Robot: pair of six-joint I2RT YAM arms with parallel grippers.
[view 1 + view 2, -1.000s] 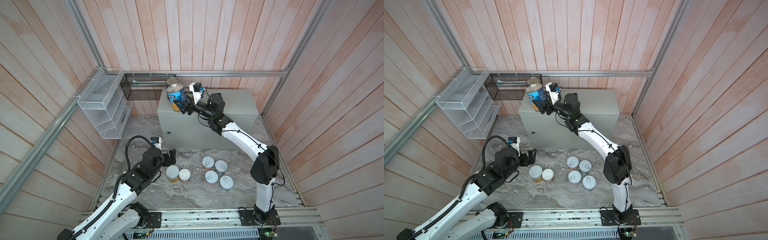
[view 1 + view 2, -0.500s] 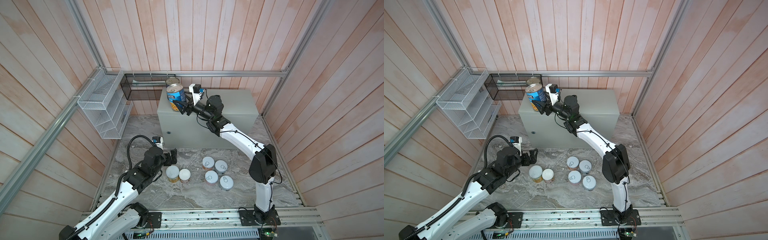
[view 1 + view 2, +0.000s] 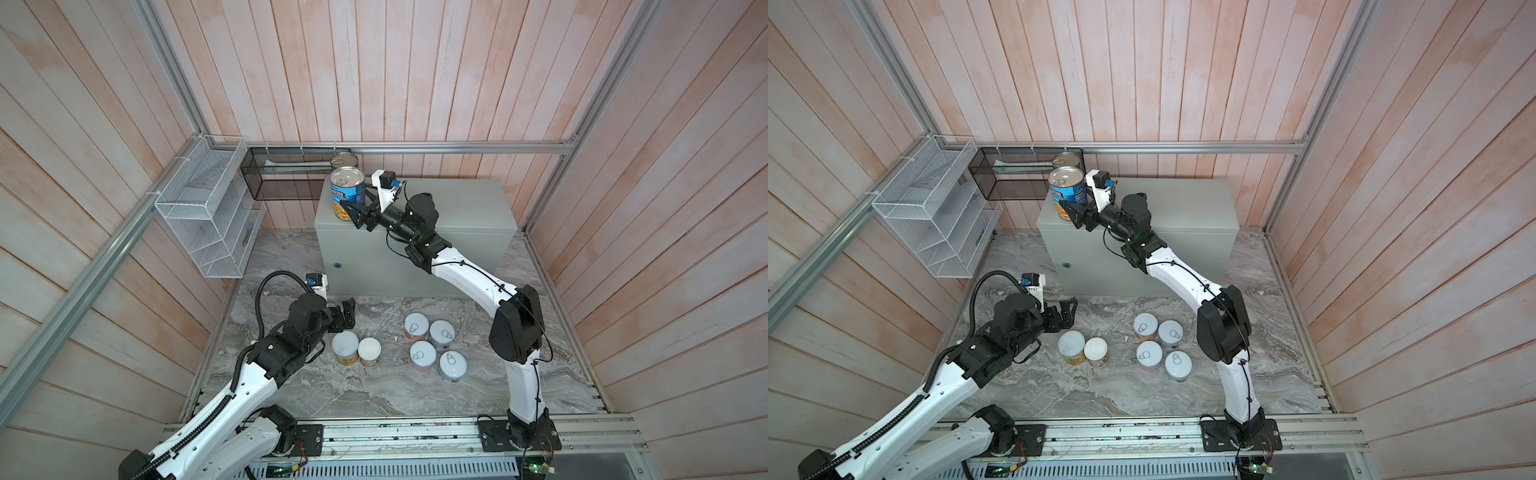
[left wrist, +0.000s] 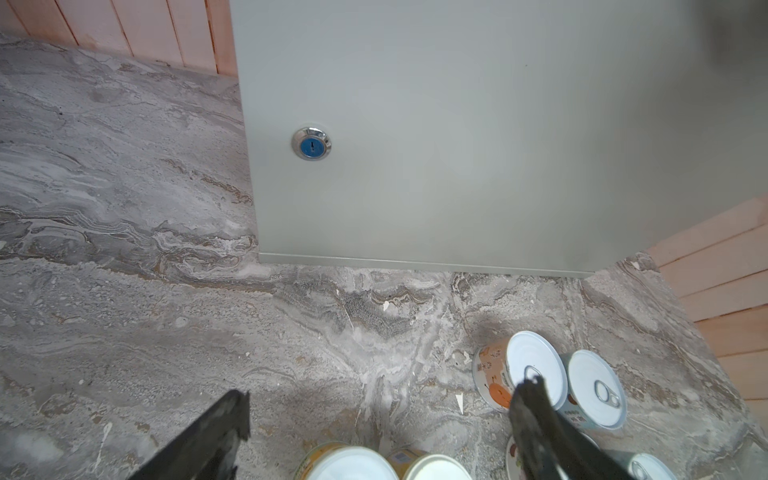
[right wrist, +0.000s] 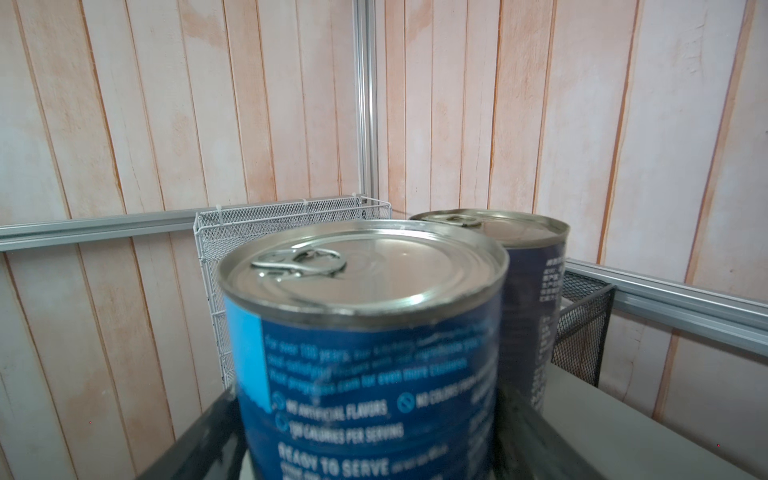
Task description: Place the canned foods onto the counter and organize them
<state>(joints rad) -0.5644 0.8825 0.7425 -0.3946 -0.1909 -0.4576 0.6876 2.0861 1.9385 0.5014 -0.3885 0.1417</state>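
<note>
My right gripper (image 3: 351, 204) (image 3: 1073, 204) (image 5: 370, 440) is shut on the blue Progresso can (image 3: 347, 193) (image 3: 1067, 190) (image 5: 365, 332), upright at the left front corner of the grey-green counter (image 3: 457, 208) (image 3: 1183, 208) (image 5: 623, 428). A second metal-topped can (image 3: 344, 159) (image 5: 528, 266) stands just behind it. On the marble floor sit two white-lidded cans (image 3: 345, 345) (image 3: 369, 349) (image 4: 353, 465) and several short pull-tab cans (image 3: 442, 331) (image 4: 536, 365). My left gripper (image 3: 348, 314) (image 3: 1069, 313) (image 4: 384, 392) hangs open and empty just behind the white-lidded pair.
A white wire rack (image 3: 208, 216) hangs on the left wall. A black mesh basket (image 3: 291, 174) is fixed to the back wall beside the counter's left end. The counter's front (image 4: 457, 145) carries a round lock (image 4: 311, 143). Wooden walls close in the back and both sides.
The right arm has shifted a little to the left and lowered the blue can slightly at the counter's left end. The left gripper has crept slightly to the right, still open.
</note>
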